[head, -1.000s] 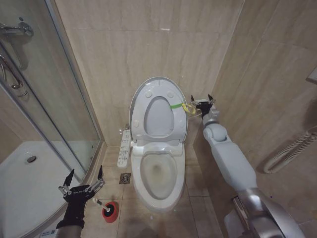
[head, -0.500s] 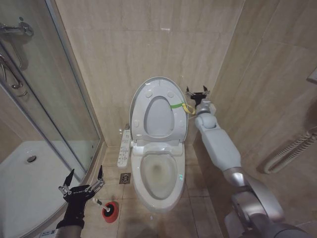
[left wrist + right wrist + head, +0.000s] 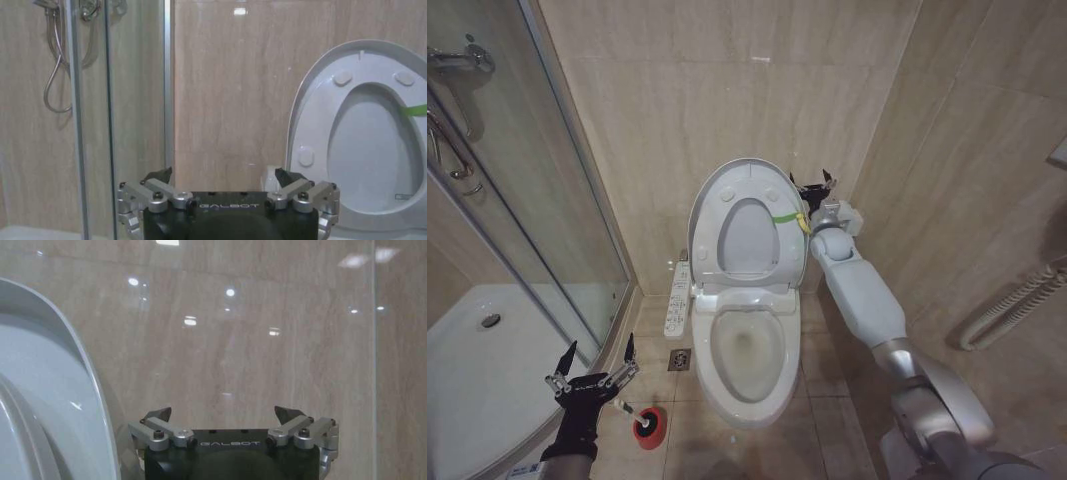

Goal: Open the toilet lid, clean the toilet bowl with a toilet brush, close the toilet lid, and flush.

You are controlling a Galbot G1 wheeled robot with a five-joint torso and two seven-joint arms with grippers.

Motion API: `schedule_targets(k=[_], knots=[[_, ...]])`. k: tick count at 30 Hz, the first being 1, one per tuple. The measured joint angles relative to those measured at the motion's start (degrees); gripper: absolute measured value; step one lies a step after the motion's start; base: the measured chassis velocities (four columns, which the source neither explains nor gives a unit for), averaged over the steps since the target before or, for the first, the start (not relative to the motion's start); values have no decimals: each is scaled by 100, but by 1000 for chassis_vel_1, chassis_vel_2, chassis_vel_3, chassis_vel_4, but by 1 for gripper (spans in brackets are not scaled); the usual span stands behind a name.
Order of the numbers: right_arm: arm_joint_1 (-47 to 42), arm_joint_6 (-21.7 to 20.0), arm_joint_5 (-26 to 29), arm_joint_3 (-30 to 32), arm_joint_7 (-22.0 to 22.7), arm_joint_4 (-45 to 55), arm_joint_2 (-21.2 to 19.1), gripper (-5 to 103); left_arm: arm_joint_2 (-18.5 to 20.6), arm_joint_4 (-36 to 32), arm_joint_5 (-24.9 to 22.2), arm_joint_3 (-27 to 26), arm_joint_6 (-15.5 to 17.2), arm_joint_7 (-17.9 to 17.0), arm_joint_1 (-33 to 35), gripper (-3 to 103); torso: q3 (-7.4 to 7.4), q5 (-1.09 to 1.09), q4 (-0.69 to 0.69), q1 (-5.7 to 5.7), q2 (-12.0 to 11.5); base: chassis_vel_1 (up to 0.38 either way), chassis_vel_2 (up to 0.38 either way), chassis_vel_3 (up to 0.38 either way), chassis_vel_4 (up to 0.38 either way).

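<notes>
Right gripper open beside raised toilet lid, beige tiled wall.

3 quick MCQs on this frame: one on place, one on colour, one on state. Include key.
1. Where is the right tool?
A. beside the raised edge of the large white glossy plastic toilet lid
B. inside the white ceramic toilet bowl
C. by the shower glass

2. What colour is the small round cup holding the black-bristled toilet brush?
A. blue
B. red
C. white

3. What is the lid's state?
A. shut
B. removed
C. upright, open

Key: 1 A, tool sits at the lid's banded edge; 2 B, cup on the floor is red; 3 C, lid stands against the wall.
</notes>
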Motion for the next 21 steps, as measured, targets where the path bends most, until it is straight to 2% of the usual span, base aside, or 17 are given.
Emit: schedule_targets(k=[8,10,12,14,17,21], knots=[[-532,-133,207,-108,70,862,-316,100,0,0,0,0,0,0,0,100,-2,-1,-2,-1,0,0,0,0,0],[-887,-212,295,-128,104,1291,-471,100,0,0,0,-1,0,0,0,100,-2,-1,-5,-1,1,0,0,0,0],[-1020,-265,322,-147,105,1434,-518,100,0,0,0,0,0,1,0,100,-1,0,-4,-1,1,0,0,0,0],[-1390,-374,387,-117,121,1883,-640,100,0,0,0,1,0,1,0,100,1,4,3,0,-1,0,0,0,0],[-1605,-435,437,-36,151,2173,-728,100,0,0,0,0,0,0,0,100,-1,-4,5,-1,-1,0,0,0,0],[-2204,-532,536,137,229,2839,-965,100,0,0,0,-1,0,0,0,100,-1,-1,-2,-1,-1,0,0,0,0]])
